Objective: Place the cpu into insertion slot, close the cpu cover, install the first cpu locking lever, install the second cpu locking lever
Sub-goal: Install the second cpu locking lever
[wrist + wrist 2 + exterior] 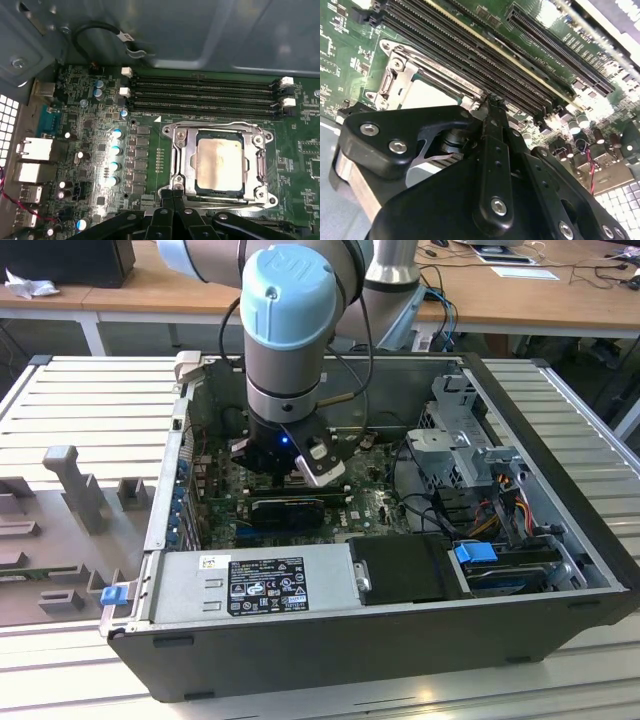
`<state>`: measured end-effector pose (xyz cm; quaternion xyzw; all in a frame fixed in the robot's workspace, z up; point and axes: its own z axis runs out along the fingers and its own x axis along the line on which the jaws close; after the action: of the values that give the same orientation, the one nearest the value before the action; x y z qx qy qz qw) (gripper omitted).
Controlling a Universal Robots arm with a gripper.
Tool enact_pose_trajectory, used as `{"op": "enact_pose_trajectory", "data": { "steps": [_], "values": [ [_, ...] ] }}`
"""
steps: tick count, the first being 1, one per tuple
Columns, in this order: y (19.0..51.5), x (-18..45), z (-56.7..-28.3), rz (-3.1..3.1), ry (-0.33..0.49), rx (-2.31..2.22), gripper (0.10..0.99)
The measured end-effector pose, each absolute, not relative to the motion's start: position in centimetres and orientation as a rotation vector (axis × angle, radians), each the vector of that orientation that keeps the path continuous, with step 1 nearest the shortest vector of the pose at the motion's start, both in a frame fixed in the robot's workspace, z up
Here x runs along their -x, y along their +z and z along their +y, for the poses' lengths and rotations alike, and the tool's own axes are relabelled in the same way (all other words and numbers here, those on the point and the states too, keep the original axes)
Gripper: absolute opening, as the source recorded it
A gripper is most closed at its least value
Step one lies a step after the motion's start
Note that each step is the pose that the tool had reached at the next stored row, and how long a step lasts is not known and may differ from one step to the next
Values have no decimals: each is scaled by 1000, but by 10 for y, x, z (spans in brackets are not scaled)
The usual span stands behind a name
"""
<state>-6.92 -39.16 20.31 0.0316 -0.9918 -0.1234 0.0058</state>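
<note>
We see the cpu (219,164) seated in the insertion slot (200,186), cpu cover (181,150) down around it. Gripper (174,192) clenched, fingertips together at the socket's edge. We judge a locking lever is being worked; it needs firm, guided pressing.

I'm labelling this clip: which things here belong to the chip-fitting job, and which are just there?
Part of the job:
chip, seated in the socket
socket
metal cover frame, down around the chip
gripper, at the socket's edge

Just there:
memory slots
power supply box
drive cage
</note>
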Motion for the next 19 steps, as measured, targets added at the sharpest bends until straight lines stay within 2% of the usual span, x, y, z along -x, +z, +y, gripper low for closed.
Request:
{"op": "enact_pose_trajectory", "data": {
  "steps": [7, 12, 19],
  "values": [
    [198, 72, -392, -3097, -453, -100, 106],
    [223, 72, -391, -3097, -455, -99, 106],
    [237, 72, -391, -3097, -455, -99, 106]
  ]
}}
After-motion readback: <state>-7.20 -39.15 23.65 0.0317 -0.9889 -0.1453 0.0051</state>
